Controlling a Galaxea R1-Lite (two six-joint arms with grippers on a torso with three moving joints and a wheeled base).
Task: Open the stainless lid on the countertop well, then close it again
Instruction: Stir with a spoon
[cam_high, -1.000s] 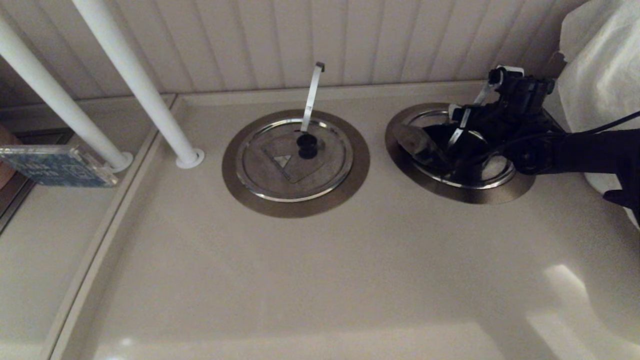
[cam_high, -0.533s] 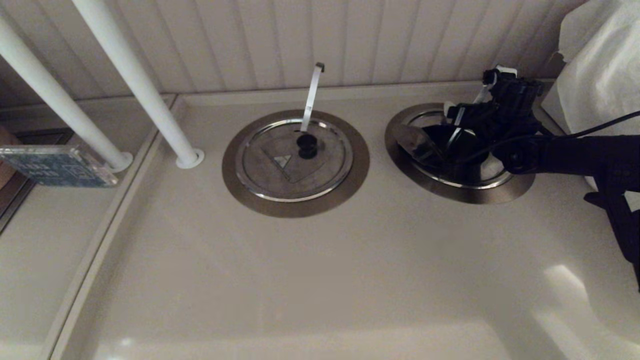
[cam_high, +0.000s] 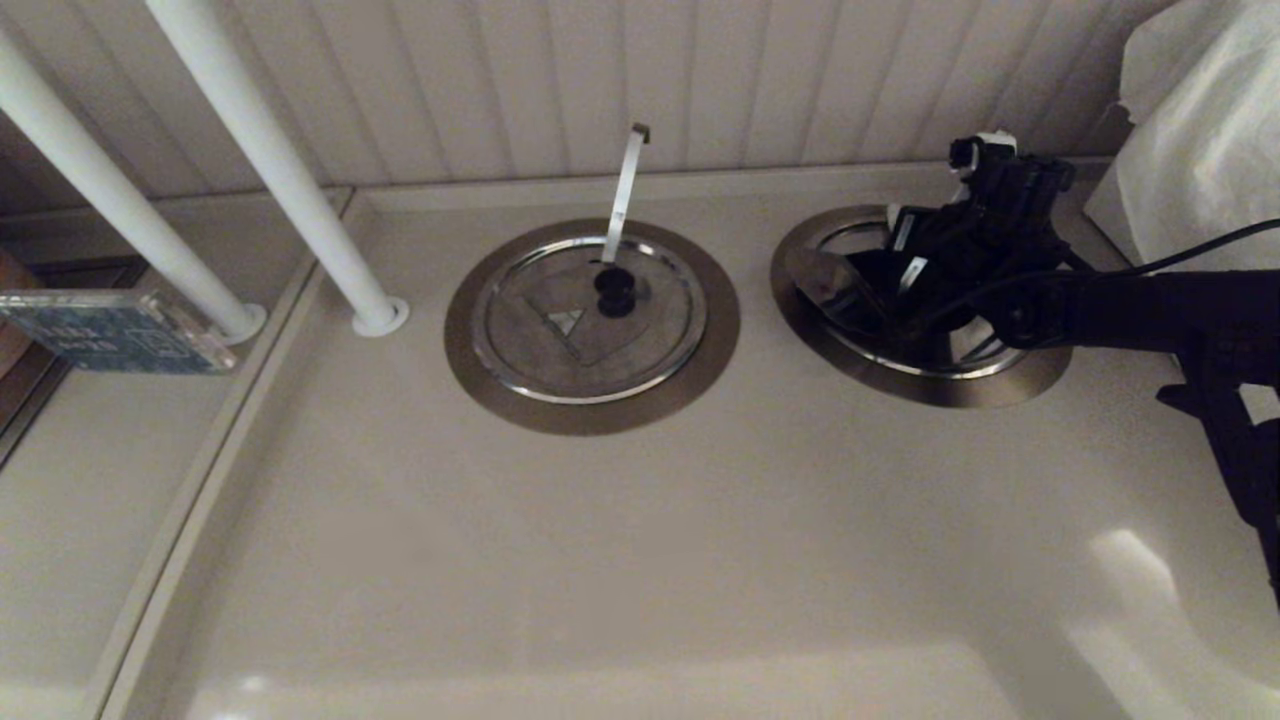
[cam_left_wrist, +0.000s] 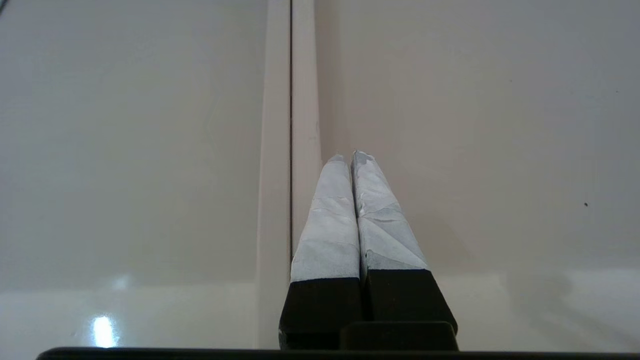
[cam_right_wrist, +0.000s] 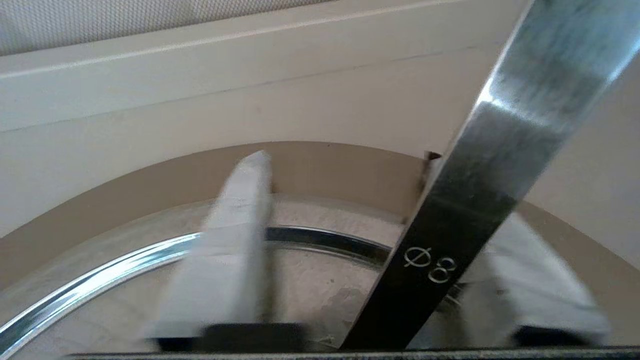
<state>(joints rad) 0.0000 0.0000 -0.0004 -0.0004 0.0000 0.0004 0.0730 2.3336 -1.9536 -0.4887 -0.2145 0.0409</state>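
The stainless lid sits in the right countertop well, framed by the bronze-grey ring. Its wedge flap stands tilted up on the lid's left side. My right gripper hovers low over the lid, open. In the right wrist view the fingers straddle the ladle handle without pinching it, above the lid and ring. The knob is hidden under the gripper. My left gripper is shut and empty over a counter seam, out of the head view.
The twin lid lies closed in the middle well, its ladle handle sticking up. Two white poles slant at the left. White cloth bulks at the right, beside the panelled wall behind the wells.
My right gripper has shifted a little left and toward the wall over the right lid, and the forearm has dropped lower. The flap stays tilted up. The twin lid is unchanged.
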